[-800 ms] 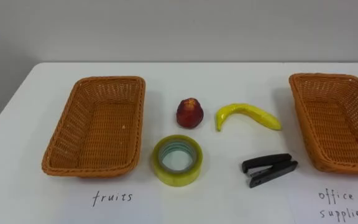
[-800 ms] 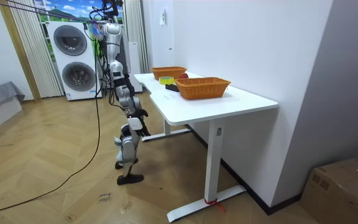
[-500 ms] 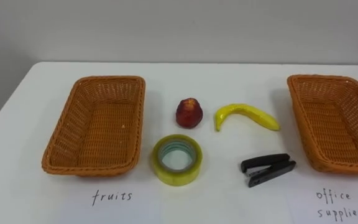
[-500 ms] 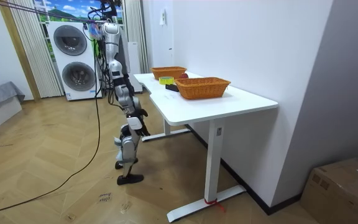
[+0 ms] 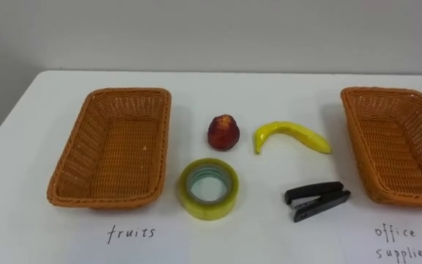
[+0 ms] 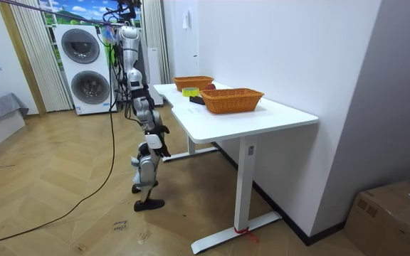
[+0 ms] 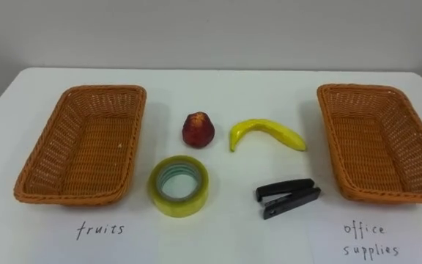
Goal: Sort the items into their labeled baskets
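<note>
Well, red fruit (image 5: pixel 223 133), banana (image 5: pixel 291 135), tape (image 5: pixel 208 209), stapler (image 5: pixel 317 199) mid-table (image 5: pixel 269 88); fruit basket (image 5: pixel 127 92) L edge, office basket (image 5: pixel 378 91) R edge; hands (image 6: pixel 161 132): state can't tell.

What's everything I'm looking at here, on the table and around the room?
Wicker baskets: two, orange-brown, empty; one at the table's left, one at its right.
Apple: one, red, centre.
Banana: one, yellow, right of the apple.
Tape roll: one, yellow-green, in front of the apple.
Stapler: one, black, in front of the banana.
Handwritten labels: two, dark, one before each basket.
Table: one, white.
Washing machines: two, white, stacked.
Cardboard box: one, brown, on the floor.
Robot's hands: dark, low beside the table's end.
</note>
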Tool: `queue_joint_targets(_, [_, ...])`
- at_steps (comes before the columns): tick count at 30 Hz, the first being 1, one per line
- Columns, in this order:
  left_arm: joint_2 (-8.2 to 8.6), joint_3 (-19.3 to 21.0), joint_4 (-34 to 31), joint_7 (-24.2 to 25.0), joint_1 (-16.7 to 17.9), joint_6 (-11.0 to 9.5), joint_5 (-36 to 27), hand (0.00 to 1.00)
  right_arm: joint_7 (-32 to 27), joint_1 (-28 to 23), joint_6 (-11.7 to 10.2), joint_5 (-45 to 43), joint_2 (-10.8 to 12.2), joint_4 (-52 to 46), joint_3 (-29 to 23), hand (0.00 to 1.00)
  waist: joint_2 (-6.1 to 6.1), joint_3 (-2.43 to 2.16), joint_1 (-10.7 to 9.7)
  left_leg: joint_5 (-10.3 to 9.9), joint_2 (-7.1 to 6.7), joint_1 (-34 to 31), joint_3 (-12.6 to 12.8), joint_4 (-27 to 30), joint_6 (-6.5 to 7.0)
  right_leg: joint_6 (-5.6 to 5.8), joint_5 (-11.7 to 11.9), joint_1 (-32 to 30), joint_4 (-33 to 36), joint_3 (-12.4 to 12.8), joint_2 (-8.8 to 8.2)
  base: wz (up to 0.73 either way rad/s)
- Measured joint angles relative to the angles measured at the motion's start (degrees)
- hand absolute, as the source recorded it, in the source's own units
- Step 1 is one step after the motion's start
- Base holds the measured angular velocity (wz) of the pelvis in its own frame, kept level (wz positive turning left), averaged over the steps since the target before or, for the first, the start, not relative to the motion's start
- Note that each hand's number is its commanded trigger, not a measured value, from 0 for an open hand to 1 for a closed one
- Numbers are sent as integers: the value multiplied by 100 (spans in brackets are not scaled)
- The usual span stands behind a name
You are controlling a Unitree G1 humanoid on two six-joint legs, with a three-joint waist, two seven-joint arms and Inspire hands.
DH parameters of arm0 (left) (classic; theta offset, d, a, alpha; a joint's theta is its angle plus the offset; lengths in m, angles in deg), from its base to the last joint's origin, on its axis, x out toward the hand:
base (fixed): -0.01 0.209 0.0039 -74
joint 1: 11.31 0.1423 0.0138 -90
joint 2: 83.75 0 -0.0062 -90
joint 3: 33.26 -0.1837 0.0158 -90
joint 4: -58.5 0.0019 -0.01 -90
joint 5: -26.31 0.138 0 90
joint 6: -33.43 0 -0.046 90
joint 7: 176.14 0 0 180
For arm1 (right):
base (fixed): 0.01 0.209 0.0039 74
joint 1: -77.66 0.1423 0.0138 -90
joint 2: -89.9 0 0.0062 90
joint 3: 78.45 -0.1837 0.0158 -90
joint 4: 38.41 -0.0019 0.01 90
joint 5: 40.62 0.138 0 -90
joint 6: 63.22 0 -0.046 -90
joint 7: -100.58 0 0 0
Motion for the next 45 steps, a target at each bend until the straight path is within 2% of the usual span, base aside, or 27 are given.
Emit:
queue_joint_targets(4, [5,16,-9,0,3,134,-21,0,-238,-93,91,164,-1,-29,-236,0,24,-3,-25,0,0,-7,6,1,0,-1,1,-2,1,13,0,0])
queue_joint_targets(7, [30,199,-8,-1,10,141,-32,0,-419,-173,93,217,-1,-19,-528,0,38,-4,-92,0,1,-2,7,9,0,-1,1,1,15,17,1,0])
queue_joint_targets(11, [45,245,-7,-2,29,134,-36,0,-622,-276,113,467,-12,-29,-770,0,56,-1,-135,-1,12,71,46,4,-1,-2,-1,-5,99,115,13,-10])
queue_joint_targets(14, [29,270,-42,-50,83,140,-33,0,-946,-426,218,737,-26,-357,-1043,0,44,-1,-208,-32,18,80,42,-17,-13,-10,-21,-35,108,196,29,-10])
queue_joint_targets(19, [-2,758,-208,-279,223,112,-63,0,-1678,-552,175,1131,-105,-839,-1799,0,11,-12,-317,-33,10,94,42,-9,-1,-12,-39,-124,203,325,36,-11])
queue_joint_targets(24, [-8,880,-298,-388,279,90,-90,0,-2485,-553,128,1315,-116,-1357,-2164,0,-38,-35,-430,-32,10,93,42,-18,0,-14,-38,-139,210,330,39,-2])
queue_joint_targets(29, [-10,871,-499,-394,324,36,-142,0,-3297,-528,-54,1486,-124,-2120,-2308,0,-112,-53,-452,-32,7,79,49,-17,1,-13,-40,-212,315,354,39,-4])
queue_joint_targets(35, [-24,852,-675,-415,411,-110,-138,0,-4297,-528,-355,1375,-152,-3255,-2518,0,-172,-40,-456,-32,-1,30,73,-35,1,-9,-43,-274,304,408,46,-4])
queue_joint_targets(42, [-32,835,-799,-493,541,-200,-127,0,-5639,-615,-670,200,-152,-4871,-2670,0,-156,-36,-458,-30,5,-15,115,-72,4,-10,-42,-351,294,456,64,-3])
queue_joint_targets(45, [-49,822,-811,-496,539,-290,-116,0,-6130,-625,-953,-405,-160,-5568,-2687,0,-156,-34,-463,-29,7,-52,115,-99,4,-10,-42,-404,287,455,70,0])
